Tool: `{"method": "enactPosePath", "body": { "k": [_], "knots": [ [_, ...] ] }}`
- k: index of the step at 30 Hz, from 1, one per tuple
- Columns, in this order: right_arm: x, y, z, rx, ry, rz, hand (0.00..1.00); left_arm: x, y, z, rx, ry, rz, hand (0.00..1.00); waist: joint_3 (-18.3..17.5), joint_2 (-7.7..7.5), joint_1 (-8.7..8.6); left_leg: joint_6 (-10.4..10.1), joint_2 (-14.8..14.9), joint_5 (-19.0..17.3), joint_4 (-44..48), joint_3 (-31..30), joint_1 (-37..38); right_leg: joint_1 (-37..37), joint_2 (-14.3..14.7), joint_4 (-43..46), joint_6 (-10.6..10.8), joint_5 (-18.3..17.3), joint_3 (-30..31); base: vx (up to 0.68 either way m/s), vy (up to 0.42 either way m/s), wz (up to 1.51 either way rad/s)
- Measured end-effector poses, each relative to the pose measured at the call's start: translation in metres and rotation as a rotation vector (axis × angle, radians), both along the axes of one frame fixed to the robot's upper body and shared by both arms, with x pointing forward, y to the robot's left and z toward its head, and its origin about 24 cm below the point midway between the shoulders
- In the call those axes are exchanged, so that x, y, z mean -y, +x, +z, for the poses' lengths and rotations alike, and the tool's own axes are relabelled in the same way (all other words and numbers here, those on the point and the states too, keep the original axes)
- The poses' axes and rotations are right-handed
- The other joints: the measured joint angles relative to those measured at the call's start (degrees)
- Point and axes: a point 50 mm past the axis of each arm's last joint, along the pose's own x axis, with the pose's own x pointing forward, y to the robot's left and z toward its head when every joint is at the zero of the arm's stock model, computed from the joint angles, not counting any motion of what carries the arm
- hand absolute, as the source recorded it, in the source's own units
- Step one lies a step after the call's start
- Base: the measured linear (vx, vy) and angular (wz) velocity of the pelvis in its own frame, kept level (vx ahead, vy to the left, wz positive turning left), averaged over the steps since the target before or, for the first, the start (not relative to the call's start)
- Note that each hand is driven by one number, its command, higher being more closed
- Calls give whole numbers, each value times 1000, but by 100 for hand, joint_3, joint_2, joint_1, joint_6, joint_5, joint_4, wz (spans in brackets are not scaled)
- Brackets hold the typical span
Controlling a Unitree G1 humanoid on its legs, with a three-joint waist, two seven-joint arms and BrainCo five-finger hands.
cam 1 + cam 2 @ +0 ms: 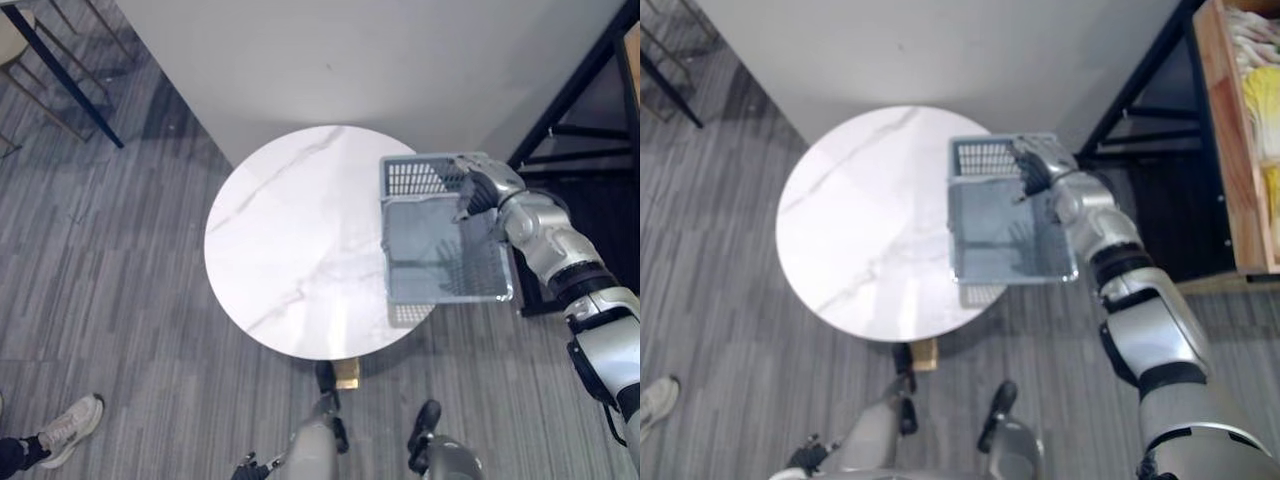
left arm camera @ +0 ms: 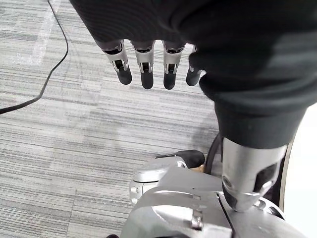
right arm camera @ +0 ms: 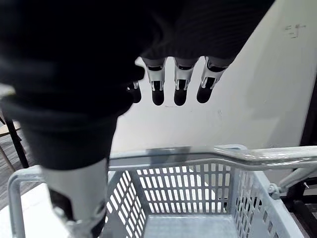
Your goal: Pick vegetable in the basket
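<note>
Hovering just above the far right corner of a grey plastic basket point(image 1: 400, 178), the right hand point(image 1: 478, 190) has its fingers straight and its thumb apart, gripping nothing. Beneath the fingertips lies the basket's slotted lattice wall, its smooth floor and its flat handle point(image 3: 198, 156) folded across the rim. The basket sits on the round white marble table point(image 1: 280, 250). Well to the hand's right, pale yellow vegetables point(image 1: 1260, 95) lie in a wooden crate point(image 1: 1215, 150). The left hand point(image 2: 143, 64) hangs over the floor, fingers relaxed.

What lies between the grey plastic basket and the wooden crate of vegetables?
In the right eye view, a black metal frame stands between the grey plastic basket and the wooden crate.
</note>
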Motion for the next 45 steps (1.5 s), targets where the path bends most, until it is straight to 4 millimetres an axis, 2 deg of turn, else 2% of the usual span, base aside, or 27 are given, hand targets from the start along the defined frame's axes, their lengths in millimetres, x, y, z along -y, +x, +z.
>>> {"method": "enactPosePath", "body": {
  "k": [10, 16, 17, 21, 27, 34, 37, 45],
  "knots": [
    [8, -2, -19, -53, 16, -33, 0, 0, 1, 0, 5, 1, -1, 0, 131, -9, 17, -31, -62, -4, 7, 34, -1, -27, -53, -38, 13, 6, 46, 47, 7, -2],
    [13, -2, -19, -53, 29, -58, 0, 0, 1, 0, 6, 3, 3, 0, 152, 20, 12, -84, -81, 34, 6, -12, 2, 1, -53, -60, 13, 5, -1, 49, -5, 1],
    [15, -2, -20, -50, 36, -67, 100, 0, 1, 0, 5, 3, 4, 0, 190, 25, 14, -113, -74, 57, 3, -29, 3, 15, -55, -63, 13, 5, -25, 5, 1, 5],
    [20, -1, -12, -10, 71, -93, 100, 0, 0, 0, 0, 2, 5, 0, 303, 49, 25, -113, -46, 57, -3, -56, -9, 18, -41, -72, 12, 2, -57, -7, 3, 2],
    [31, -1, -15, -13, 101, -142, 100, 0, 0, 0, 2, 5, 4, 0, 336, 79, 35, -112, -58, 57, -3, -198, -108, 12, -37, -94, 12, 1, -179, -2, 11, 11],
    [24, 0, -17, -12, 103, -138, 100, 1, 1, 0, 0, 6, -5, 0, 336, 79, 143, -113, -69, 58, 1, -200, -83, 47, -50, -97, 12, 1, -192, 14, 2, 0],
    [15, 1, -23, -45, 92, -127, 100, 1, 1, 0, -2, 8, -7, 0, 338, 75, 137, -113, -66, 58, 1, -188, 40, 163, -75, -98, 13, 1, -192, 5, 1, -2],
    [-35, -1, -45, -155, -27, 53, 100, 1, 7, 1, 9, 14, -23, 0, 322, 27, 129, -117, -66, 54, -2, -144, 251, 341, -101, -90, 21, 0, -158, -1, 2, -2]
  ]
}}
